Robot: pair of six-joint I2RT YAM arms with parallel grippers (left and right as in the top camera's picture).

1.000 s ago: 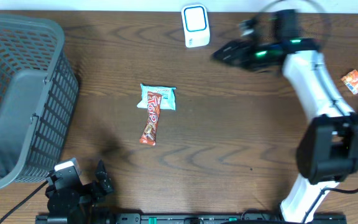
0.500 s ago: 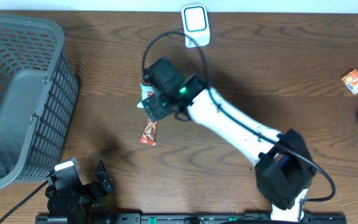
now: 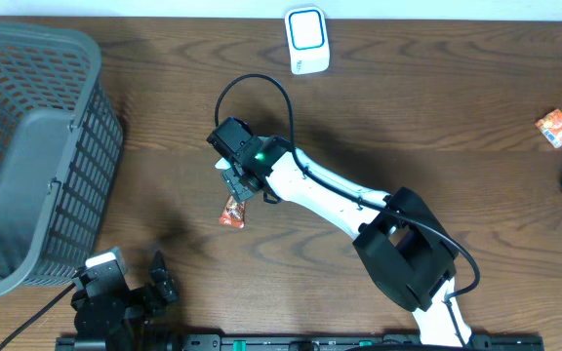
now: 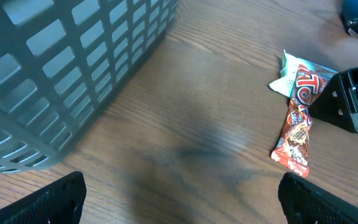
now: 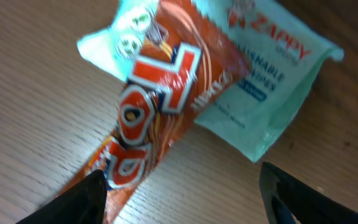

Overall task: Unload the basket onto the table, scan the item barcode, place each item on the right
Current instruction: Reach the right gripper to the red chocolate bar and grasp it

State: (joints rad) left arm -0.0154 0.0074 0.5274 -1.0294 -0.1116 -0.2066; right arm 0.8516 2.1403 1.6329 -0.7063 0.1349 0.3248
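Right gripper: your right gripper (image 3: 235,174) is down over the two items left of the table's middle. In its wrist view the fingers (image 5: 86,199) stand apart, open, with nothing clamped between them.
Bar: the red bar (image 5: 151,109) lies flat on the table (image 3: 408,127), printed side up. It runs from the packet toward the near edge. From above you see only its lower end, poking out below the right gripper.
Bar and fingers: in the right wrist view the bar's lower part runs down just beside the finger at the lower left of that view. You cannot tell whether the two touch.
Packet: the pale teal packet (image 5: 272,68) lies flat under the bar's upper end, touching it. The word "ZAPPY" shows on its face.
Scanner: the white scanner (image 3: 306,40) stands at the far edge of the table, well apart from the bar and the packet.
Left gripper: your left gripper (image 4: 180,186) is raised at the near left corner. Its fingers are spread wide, open, and hold nothing. Its camera looks across bare wood toward the bar.
Basket: the grey basket (image 3: 27,146) sits at the left edge, near the left gripper and apart from the bar.
Right edge: a small orange pack (image 3: 557,128) lies near the far right edge, well apart from everything else named here.
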